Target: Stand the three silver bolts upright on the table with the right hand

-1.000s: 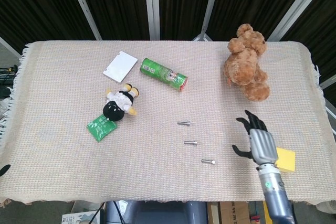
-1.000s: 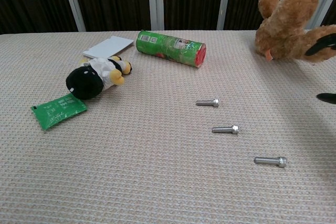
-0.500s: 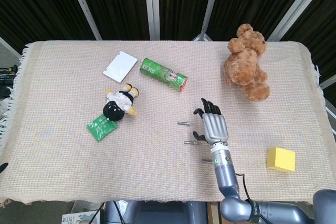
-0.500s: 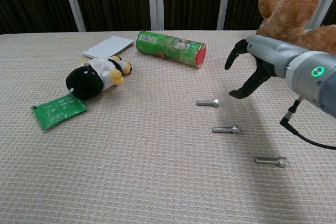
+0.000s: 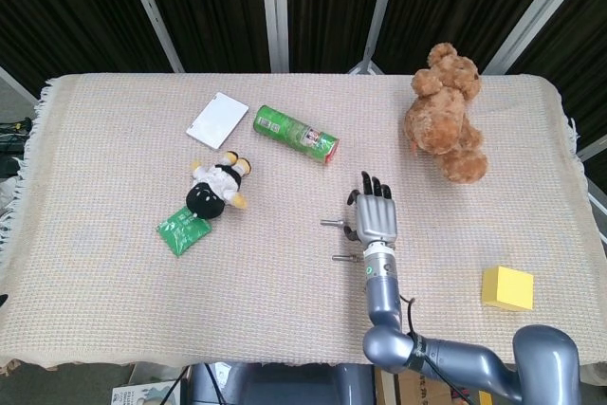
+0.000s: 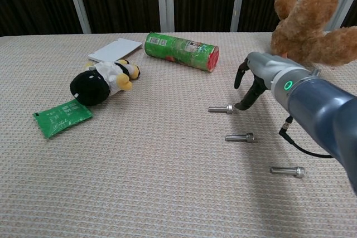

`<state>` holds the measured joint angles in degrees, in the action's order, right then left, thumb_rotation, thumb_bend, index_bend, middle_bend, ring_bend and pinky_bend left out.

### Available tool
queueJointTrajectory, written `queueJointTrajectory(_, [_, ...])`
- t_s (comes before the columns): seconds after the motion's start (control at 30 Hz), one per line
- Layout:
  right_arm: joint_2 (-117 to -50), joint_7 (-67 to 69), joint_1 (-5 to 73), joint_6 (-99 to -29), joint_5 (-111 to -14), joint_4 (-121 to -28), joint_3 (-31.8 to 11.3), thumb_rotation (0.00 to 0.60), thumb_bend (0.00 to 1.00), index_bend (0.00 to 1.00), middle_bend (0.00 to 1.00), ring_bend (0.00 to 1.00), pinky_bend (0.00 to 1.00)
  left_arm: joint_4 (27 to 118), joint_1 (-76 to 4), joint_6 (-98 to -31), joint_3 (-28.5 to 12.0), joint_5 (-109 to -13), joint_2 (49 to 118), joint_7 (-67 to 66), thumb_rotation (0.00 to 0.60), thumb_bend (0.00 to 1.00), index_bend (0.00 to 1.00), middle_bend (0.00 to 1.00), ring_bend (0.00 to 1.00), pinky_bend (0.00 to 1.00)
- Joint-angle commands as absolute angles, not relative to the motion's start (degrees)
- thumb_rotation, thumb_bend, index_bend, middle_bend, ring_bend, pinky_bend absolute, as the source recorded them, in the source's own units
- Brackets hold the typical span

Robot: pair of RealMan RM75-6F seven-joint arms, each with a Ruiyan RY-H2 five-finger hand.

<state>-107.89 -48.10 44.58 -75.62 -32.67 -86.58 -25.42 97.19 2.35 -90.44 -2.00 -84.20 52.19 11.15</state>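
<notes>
- Chest view: right hand [image 6: 251, 82] hangs over the table [image 6: 139, 182], fingers spread, grasping nothing, fingertips just beside the far bolt's [image 6: 221, 109] head.
- Left hand out of sight.
- Mid bolt [image 6: 240, 137] and near bolt [image 6: 287, 171] lie flat, well apart.

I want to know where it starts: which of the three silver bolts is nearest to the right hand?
The farthest bolt, nearest the green can. The right hand hovers by its head; the middle bolt and nearest bolt lie closer to the camera.

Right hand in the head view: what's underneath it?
The right hand is just right of the bolts' head ends; two silver bolt shafts poke out beside it. The third bolt shows only in the chest view.
</notes>
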Motion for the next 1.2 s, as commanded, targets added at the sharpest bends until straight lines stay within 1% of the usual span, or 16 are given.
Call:
queueJointTrajectory(0.03, [-108.78,-47.52,45.47,-75.15,-32.38,-85.54,-25.73,0.6,0.25,0.47,0.0,0.05,0.11,97.19,2.32,-90.34,-2.08,-84.05,52.22,11.08,0.6,0.09,0.11,0.05,0.03,0.1])
queueJointTrajectory(0.3, [-110.43,-48.08,47.29,-75.52,-32.48,-85.16,-25.74,0.6,0.25,0.47,0.0,0.05,0.11,97.33,2.0,-89.52,-2.14,-83.71,52.28,10.74,0.6,0.09,0.11,0.05,0.03,0.1])
queueJointTrajectory(0.47, [-112.79,-48.79,49.25,-75.46,-31.58,-82.29,-26.47,0.6,0.25,0.47,0.0,0.05,0.11,97.23,2.1,-89.4,-2.35,-83.08,52.11,11.38,0.6,0.09,0.11,0.05,0.03,0.1])
queueJointTrajectory(0.67, [-114.15,-48.01,50.18,-74.43,-30.95,-79.48,-27.18,0.6,0.25,0.51,0.0,0.05,0.11,97.1,2.17,-89.19,-2.5,-82.59,51.84,12.09,0.6,0.09,0.11,0.05,0.03,0.1])
queueJointTrajectory(0.87, [-114.93,-47.51,50.39,-73.9,-30.95,-78.2,-26.78,0.6,0.25,0.55,0.0,0.05,0.11,96.97,2.35,-89.18,-2.58,-82.37,51.61,13.14,0.6,0.09,0.11,0.05,0.03,0.1])
queueJointTrajectory(1.2, [-116.36,-46.83,50.83,-72.8,-30.82,-75.39,-26.65,0.6,0.25,0.57,0.0,0.05,0.11,96.67,2.49,-88.94,-2.8,-81.75,51.39,14.03,0.6,0.09,0.11,0.05,0.03,0.1])
